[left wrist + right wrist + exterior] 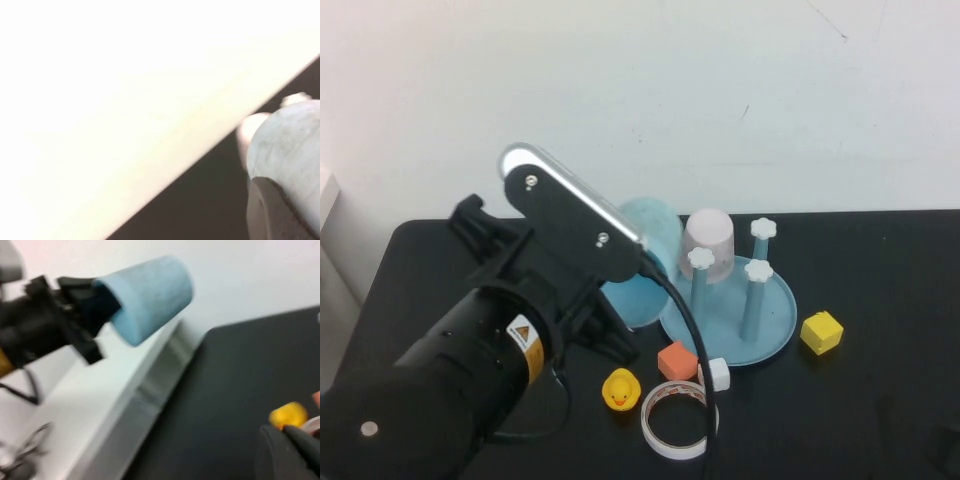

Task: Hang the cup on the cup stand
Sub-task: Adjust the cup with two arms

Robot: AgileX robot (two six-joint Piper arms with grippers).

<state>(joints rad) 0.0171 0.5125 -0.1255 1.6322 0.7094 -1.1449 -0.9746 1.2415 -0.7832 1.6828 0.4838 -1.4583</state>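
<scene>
My left gripper (610,318) is shut on the light blue cup (648,255), holding it tilted in the air just left of the cup stand (775,335). The right wrist view shows the cup (150,295) lying sideways in that gripper (92,307), its closed end pointing away from the arm. In the left wrist view the cup (290,145) looks washed-out, pressed against one of the fingers (270,212). The stand's blue pegs (756,300) carry white flower caps. My right gripper (292,450) is shut, empty, high over the table.
A pale translucent cup (708,245) sits upside down on a rear peg. In front of the stand lie an orange cube (677,360), a white cube (716,374), a yellow duck (620,388) and a tape roll (678,420). A yellow cube (821,332) lies to the right.
</scene>
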